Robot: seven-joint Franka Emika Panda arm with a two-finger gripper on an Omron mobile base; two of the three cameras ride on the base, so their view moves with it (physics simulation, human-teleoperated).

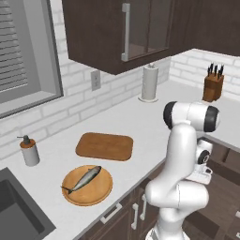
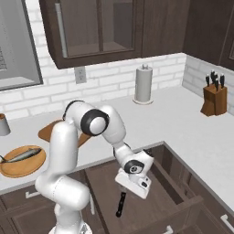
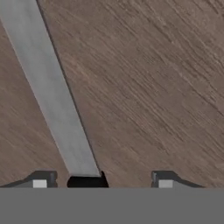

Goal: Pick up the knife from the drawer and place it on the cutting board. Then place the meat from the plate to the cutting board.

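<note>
Gripper [image 3: 103,177] hung low in open drawer [image 2: 183,192], jaws apart, straddling knife [image 3: 52,92] flat on drawer floor, not clamped. Cutting board [image 1: 105,146] bare on table [image 1: 140,122], just beside plate [image 1: 104,193] holding meat [image 1: 84,178] near front edge.

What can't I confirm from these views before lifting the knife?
- Grip: in the hand view the gripper straddles the knife, but contact isn't visible.
- Knife blade: right base view, hidden behind the hand.
- Cutting board: right base view, mostly hidden by the arm.
</note>
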